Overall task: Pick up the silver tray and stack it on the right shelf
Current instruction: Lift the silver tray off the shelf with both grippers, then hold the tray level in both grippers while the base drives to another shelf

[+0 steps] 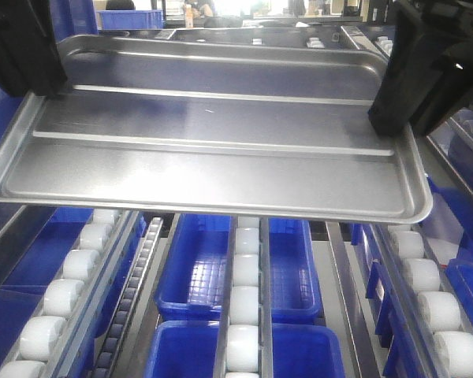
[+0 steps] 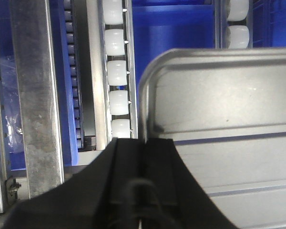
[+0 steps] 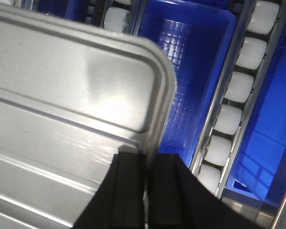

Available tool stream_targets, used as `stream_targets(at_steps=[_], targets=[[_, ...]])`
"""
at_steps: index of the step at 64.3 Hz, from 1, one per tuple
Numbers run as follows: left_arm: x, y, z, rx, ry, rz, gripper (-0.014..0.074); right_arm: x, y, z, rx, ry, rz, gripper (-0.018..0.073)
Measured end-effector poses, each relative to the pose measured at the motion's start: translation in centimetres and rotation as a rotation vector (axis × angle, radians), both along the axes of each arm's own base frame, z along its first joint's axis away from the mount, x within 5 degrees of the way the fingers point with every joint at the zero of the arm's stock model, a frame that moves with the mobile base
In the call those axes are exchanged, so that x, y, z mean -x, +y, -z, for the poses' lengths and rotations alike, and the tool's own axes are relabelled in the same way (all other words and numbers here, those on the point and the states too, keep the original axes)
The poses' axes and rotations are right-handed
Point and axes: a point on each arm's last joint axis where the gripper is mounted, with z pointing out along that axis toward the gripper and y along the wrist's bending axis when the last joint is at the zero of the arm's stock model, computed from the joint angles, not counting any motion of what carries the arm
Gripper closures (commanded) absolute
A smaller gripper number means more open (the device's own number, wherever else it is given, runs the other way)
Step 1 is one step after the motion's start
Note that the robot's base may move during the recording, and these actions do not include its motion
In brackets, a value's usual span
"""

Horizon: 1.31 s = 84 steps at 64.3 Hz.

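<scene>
Two arms share the load here. I have the silver tray [image 1: 213, 157] held by its short ends, floor facing up, with both lengthwise ridges plain in the front view. It hangs over the right shelf [image 1: 422, 276], whose rails of white rollers run out from under the tray's near long edge. I cannot tell whether its far edge touches anything.

On my left wrist camera, the left gripper [image 2: 145, 143] has its black fingers [image 2: 128, 162] pressed close together, pinching the tray's rim just behind a rounded corner. A roller rail [image 2: 118, 76] and a dull steel bar [image 2: 38, 95] lie below and to that side of the tray.

On my right wrist camera, the right gripper [image 3: 147, 160] does the same at the opposite end. Its fingers [image 3: 128, 176] nip the raised rim between them, just behind that corner.

Blue bins [image 1: 197, 268] sit on the level beneath the shelf, showing through the gaps between the rails. One of them lies directly under the tray's right corner in the right wrist view.
</scene>
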Motion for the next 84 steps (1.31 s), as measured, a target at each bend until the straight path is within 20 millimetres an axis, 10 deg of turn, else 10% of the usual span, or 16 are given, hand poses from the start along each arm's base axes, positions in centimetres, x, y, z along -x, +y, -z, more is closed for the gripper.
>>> stream_targets(at_steps=[84], targets=[[-0.01,0.0,0.01,-0.003,0.003,-0.001,0.0697,0.0,0.0,0.0,0.0,0.0,0.0,0.0502]])
